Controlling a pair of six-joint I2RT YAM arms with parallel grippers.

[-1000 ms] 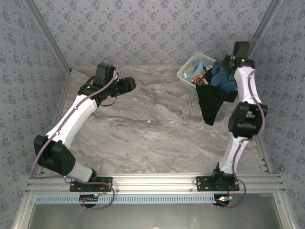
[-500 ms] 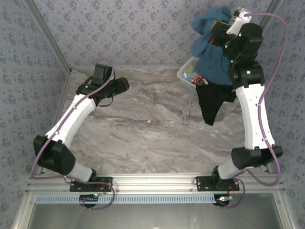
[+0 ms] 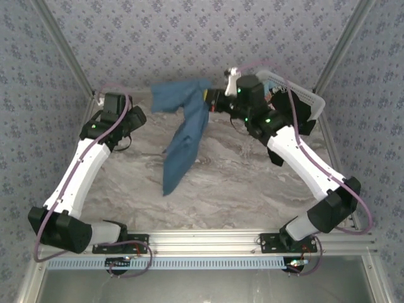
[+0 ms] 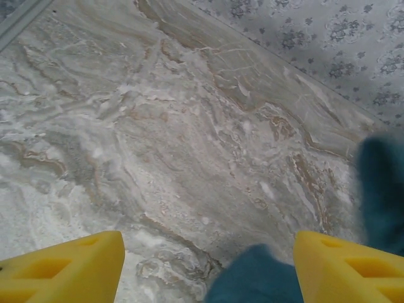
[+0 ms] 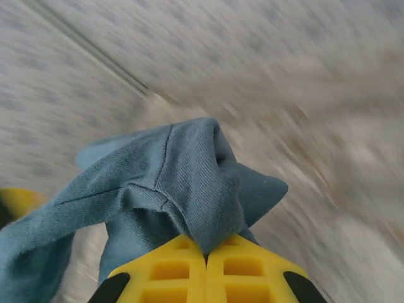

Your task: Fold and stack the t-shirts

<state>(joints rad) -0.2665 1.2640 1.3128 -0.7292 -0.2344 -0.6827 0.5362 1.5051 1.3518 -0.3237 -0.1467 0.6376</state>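
Light is even and soft. In the top view the marbled bench (image 3: 240, 183) is bright, with only faint, diffuse shadows under the arms. In the right wrist view everything beyond the right pincer (image 5: 206, 251) is smeared by heavy motion blur, while the dusty-blue t-shirt (image 5: 183, 183) just above its fingers is crisp. In the left wrist view the bench ahead of the left pincer (image 4: 208, 247) is sharp; the blue cloth between and right of its fingers is blurred.

The right gripper (image 3: 213, 101) holds a blue shirt (image 3: 183, 136) up over the table (image 3: 246, 183). The shirt hangs down long, near the left gripper (image 3: 135, 117).
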